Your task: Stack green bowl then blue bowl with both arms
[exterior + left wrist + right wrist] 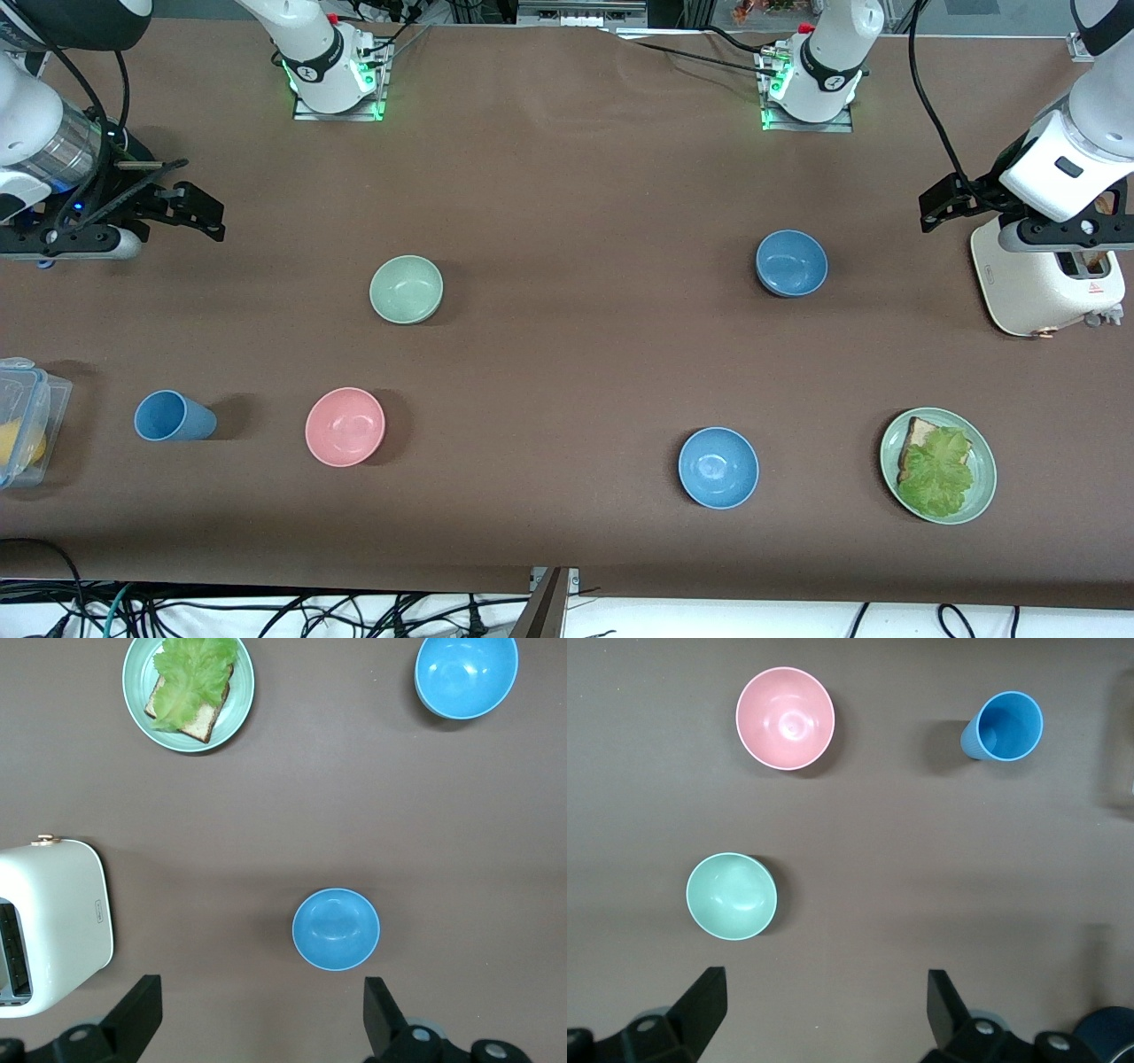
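Your left pincer hangs released, holding nothing, over the table at the left arm's end, beside the cream toaster. Your right pincer hangs released too, over the right arm's end. The small pale sage-green bowl sits upright toward the right arm's end, with the round pink bowl nearer the front camera. One small plain mid-blue bowl sits toward the left arm's end; a second matching blue bowl lies nearer the front camera, well apart.
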Available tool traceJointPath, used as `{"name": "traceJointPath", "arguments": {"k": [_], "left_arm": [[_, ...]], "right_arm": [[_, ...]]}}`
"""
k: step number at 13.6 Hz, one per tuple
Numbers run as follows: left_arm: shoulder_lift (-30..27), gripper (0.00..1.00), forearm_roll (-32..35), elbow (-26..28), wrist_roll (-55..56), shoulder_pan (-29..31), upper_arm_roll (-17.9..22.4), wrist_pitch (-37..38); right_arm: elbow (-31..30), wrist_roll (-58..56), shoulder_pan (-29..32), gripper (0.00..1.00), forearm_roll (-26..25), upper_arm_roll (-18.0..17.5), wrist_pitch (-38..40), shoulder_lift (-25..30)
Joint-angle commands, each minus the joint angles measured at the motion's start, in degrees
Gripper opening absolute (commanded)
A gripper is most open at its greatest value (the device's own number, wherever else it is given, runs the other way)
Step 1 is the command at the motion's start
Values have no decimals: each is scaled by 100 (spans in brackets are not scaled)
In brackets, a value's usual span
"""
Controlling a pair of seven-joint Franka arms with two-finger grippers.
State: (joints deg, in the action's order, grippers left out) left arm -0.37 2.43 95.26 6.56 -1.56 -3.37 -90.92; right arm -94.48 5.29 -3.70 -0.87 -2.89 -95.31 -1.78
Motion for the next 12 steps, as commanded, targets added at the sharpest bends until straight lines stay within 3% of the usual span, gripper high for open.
{"name": "traceJointPath", "arguments": {"k": [1,12], "left_arm": [[81,100,-75,-192,-6,50,-24,145],[81,100,-67,-235,-286,7,-32,110]], "right_arm": [[-367,-28,54,100,-9,-63,-92,299],[-352,-1,28,100,-9,-124,-93,327]]}}
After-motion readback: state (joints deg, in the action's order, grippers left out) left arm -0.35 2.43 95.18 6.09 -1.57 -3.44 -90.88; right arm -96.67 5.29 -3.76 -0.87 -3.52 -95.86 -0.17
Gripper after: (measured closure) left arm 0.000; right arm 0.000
